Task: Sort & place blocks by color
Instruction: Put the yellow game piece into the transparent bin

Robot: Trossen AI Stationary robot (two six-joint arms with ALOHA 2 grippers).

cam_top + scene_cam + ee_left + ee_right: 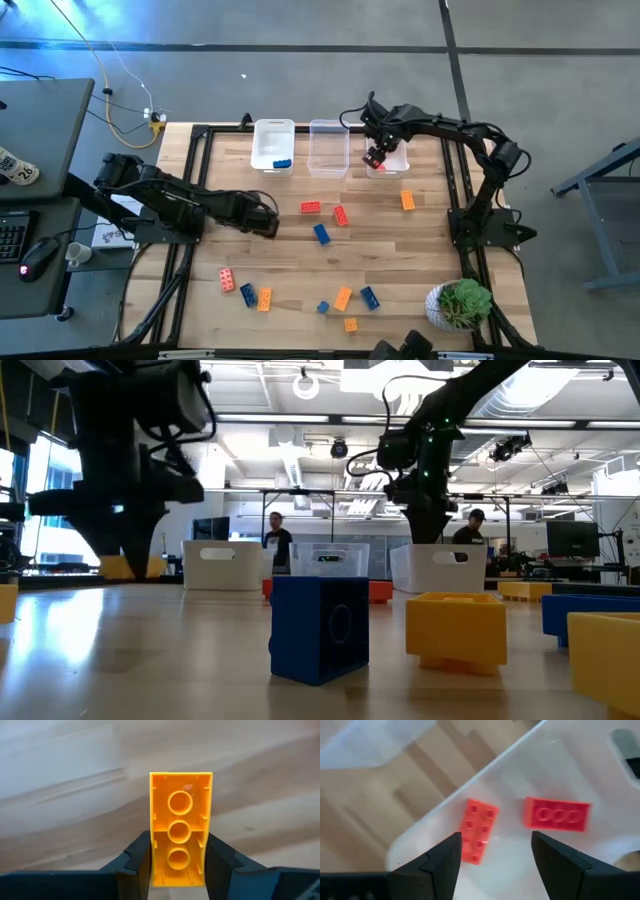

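Plainly mid-sort. Left tool (177, 870) clenched on an orange-yellow block (180, 827), studs turned away, hollow underside showing, lifted above the worktop (400, 260) at its left-centre. Right tool (495, 855) released, fingers spread and empty, poised over the rightmost clear bin (388, 160), with two red blocks (479, 831) lying loose inside, apart from each other.

Leftmost bin (272, 145) holding a blue block (282, 162); middle bin (328, 148) seemingly without contents, so likely meant for orange-yellow. Remaining blocks scattered: red pieces (311, 207) near centre, a blue one (321, 233) just below them, an orange one (407, 200) to the right, more blue, orange and a pink-red piece (227, 281) along the near edge. Roughly a quarter done, by judgement.

Risks from here:
- Grip only on the lower part of the tall block; a fast swing could pivot or drop it.
- Release too high above the middle bin could bounce it out or into a neighbour.
- Both arms heading for adjacent bins at once could clash.
- Potted plant (460, 303) at the near right corner could snag the right arm while reaching low.
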